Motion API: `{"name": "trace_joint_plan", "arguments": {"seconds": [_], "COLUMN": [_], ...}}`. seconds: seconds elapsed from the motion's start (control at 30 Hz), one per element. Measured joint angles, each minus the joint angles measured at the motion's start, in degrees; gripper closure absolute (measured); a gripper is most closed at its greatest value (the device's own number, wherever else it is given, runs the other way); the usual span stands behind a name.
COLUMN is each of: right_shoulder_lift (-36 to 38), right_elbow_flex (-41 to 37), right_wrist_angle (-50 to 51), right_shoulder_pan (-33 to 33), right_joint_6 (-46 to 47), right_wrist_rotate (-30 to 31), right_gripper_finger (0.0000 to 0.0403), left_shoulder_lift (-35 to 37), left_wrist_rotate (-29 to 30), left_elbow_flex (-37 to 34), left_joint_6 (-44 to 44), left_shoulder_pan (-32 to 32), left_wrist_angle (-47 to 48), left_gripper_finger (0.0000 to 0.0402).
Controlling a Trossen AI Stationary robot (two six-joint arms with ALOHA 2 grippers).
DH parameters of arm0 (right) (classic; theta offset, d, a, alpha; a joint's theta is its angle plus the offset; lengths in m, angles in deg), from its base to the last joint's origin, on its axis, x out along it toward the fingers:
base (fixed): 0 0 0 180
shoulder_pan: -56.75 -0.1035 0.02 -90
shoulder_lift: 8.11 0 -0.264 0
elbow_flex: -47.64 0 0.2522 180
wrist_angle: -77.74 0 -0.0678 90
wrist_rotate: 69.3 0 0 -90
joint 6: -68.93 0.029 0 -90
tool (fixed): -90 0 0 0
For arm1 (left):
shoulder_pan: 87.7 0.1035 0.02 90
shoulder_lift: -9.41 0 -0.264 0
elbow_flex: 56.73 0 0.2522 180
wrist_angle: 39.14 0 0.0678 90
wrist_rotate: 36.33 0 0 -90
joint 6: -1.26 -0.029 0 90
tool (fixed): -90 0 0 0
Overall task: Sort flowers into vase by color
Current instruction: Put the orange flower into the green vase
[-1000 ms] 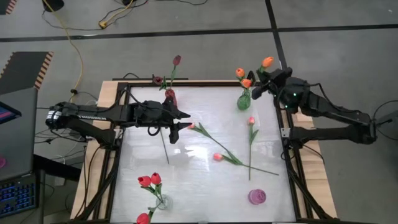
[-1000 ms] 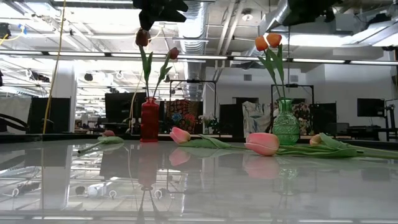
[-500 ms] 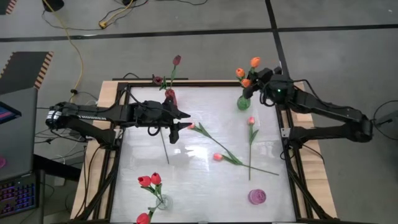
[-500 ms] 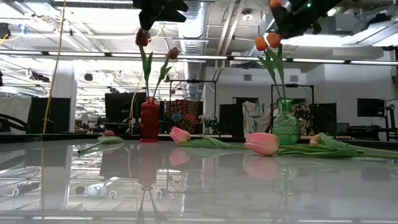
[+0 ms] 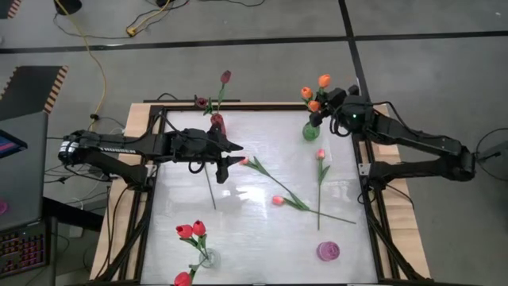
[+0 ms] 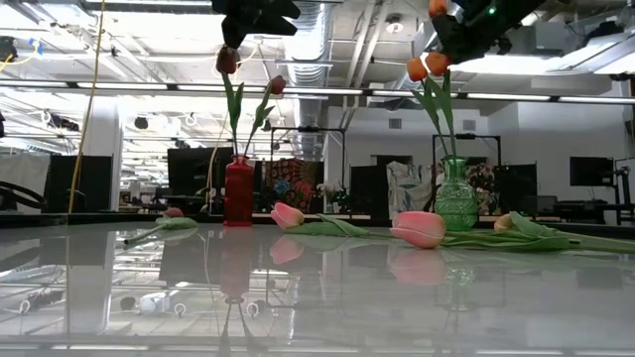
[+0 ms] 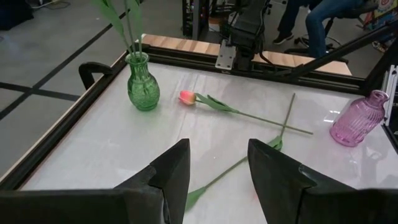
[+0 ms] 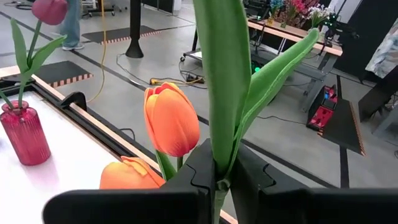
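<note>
Your left gripper (image 5: 232, 153) hovers over the table (image 5: 262, 238) just beside the red vase (image 5: 217, 125), its fingers (image 7: 174, 171) partly open with nothing between them; a pink tulip (image 7: 187, 97) lies on the table beyond them. Counting from the left: one clear vase (image 5: 205, 259) with three red tulips (image 5: 190, 230), the red vase with two maroon tulips (image 5: 225, 77), three pink tulips loose mid-table, one purple vase (image 5: 328, 251). At the far right, your right gripper (image 5: 330, 102) sits above the green vase (image 5: 311, 129), fingers (image 8: 205, 163) narrow around the stem of an orange tulip (image 5: 324, 80). Two more orange tulips (image 5: 306, 93) stand in that vase.
</note>
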Motion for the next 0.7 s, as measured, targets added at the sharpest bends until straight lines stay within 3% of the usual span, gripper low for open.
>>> {"name": "trace_joint_plan", "arguments": {"seconds": [0.7], "right_shoulder_lift": [0.0], "right_elbow_flex": [0.0], "right_wrist_angle": [7.3], "right_shoulder_pan": [0.0], "right_joint_6": [3.4], "right_wrist_rotate": [0.4], "right_gripper_finger": [0.0334], "left_shoulder_lift": [0.0], "left_wrist_rotate": [0.0], "left_elbow_flex": [0.0], "left_joint_6": [0.3], "left_shoulder_pan": [0.0], "left_wrist_angle": [0.0], "left_gripper_finger": [0.0253]}}
